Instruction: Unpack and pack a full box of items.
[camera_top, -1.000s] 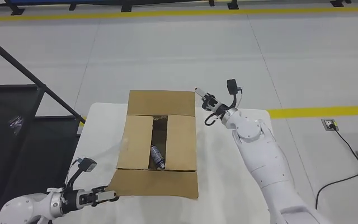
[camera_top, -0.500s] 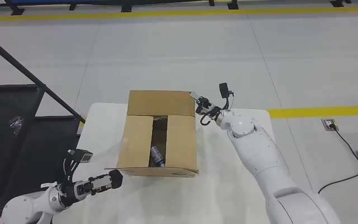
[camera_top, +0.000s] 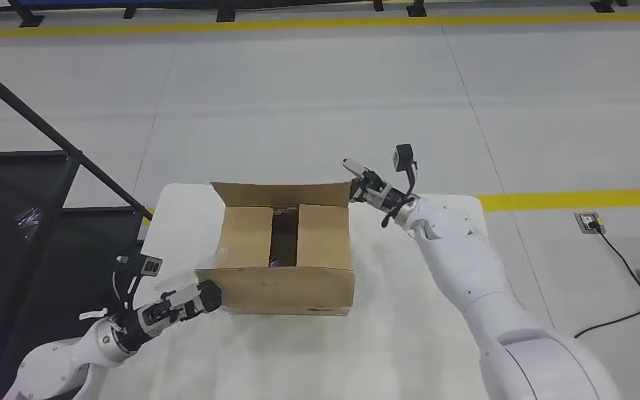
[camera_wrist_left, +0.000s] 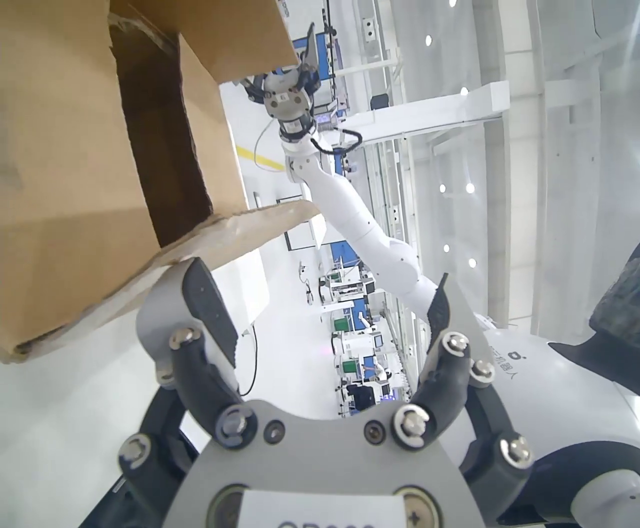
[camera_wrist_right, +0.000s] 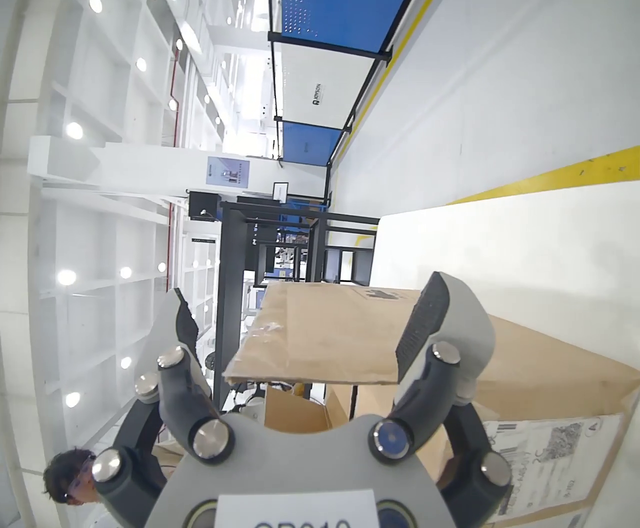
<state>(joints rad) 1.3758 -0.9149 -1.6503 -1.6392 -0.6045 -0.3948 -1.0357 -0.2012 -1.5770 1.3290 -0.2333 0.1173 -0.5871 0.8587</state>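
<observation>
While both end flaps stand raised, the white table (camera_top: 420, 330) carries the cardboard box (camera_top: 335, 302) at its middle. The two side flaps (camera_top: 325, 235) lie flat over the opening with a dark gap (camera_top: 285, 232) between them. The far flap (camera_top: 280, 193) stands nearly upright at the rim away from the robot. The near flap (camera_top: 250, 282) stands up at the rim closest to the robot.

The left gripper (camera_top: 205, 298) sits at the near left corner of the box. Its jaws are spread wide and grip nothing; one finger (camera_wrist_left: 205, 295) touches the edge of the near flap from below. The right gripper (camera_top: 360, 182) sits at the far right corner, jaws likewise wide and empty, with the far flap's free edge just beside one pad (camera_wrist_right: 422, 320).

Risk: neither flap is clamped. Each appears only propped, so a flap is likely to spring back outward if the finger slides off its edge. Pushing at one corner alone may twist the flap or slide the box across the table.

Change: one second ago both end flaps lay folded outward above the table, and the left gripper sat nearer the robot, at the outer left corner of the near flap. Half a second ago the near flap was partly lifted while the far flap still lay flat. Both are now up, and the left gripper has advanced to the box corner.
</observation>
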